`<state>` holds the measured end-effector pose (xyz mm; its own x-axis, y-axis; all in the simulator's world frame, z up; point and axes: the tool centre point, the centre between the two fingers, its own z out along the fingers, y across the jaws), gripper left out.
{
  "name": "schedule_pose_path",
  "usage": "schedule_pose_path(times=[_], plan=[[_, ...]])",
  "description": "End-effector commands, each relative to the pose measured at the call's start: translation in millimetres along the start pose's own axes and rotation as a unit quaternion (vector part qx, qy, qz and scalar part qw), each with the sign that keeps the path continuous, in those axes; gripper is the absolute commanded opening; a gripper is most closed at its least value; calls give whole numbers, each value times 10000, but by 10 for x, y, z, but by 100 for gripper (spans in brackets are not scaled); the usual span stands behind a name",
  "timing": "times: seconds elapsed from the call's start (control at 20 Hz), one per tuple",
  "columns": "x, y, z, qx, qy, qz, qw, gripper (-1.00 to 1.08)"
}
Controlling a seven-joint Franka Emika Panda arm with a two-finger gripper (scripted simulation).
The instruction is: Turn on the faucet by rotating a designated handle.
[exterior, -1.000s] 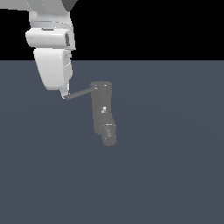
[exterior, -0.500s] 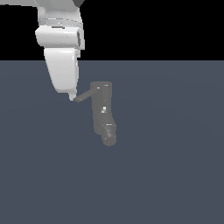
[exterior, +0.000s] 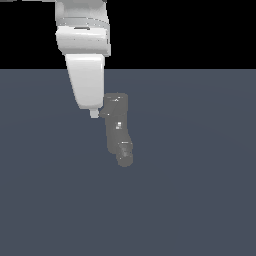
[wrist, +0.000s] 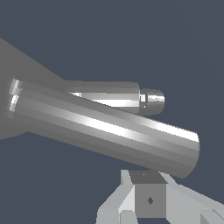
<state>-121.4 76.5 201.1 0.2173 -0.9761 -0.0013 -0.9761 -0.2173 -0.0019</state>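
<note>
Pressing fingertip (wrist: pixel 148 199) beside handle (wrist: pixel 105 129), rod's long axis crossing gripper (exterior: pixel 94 114) just off faucet (exterior: pixel 118 131); finger spread not discernible.

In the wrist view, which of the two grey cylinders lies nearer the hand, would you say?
The thicker, longer cylinder, just beside the hand; the slimmer one with the rounded tip lies behind it.

One faucet (exterior: pixel 118 129) stands just beside the tool's tip. One handle (wrist: pixel 105 129) shows as a single rod close in front of the wrist camera. One gripper (exterior: pixel 94 114) hangs from the one white arm (exterior: pixel 85 55).
</note>
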Motion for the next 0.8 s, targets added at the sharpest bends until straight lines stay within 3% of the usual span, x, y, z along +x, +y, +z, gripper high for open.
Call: schedule_pose_path(times=[0.0,0.2,0.75], plan=[[99,79,-4,-8,5,36,10000,-100],[92,95,-1,-4,2,0,10000,-100],[734,96,-3,-8,5,20,10000,-100]])
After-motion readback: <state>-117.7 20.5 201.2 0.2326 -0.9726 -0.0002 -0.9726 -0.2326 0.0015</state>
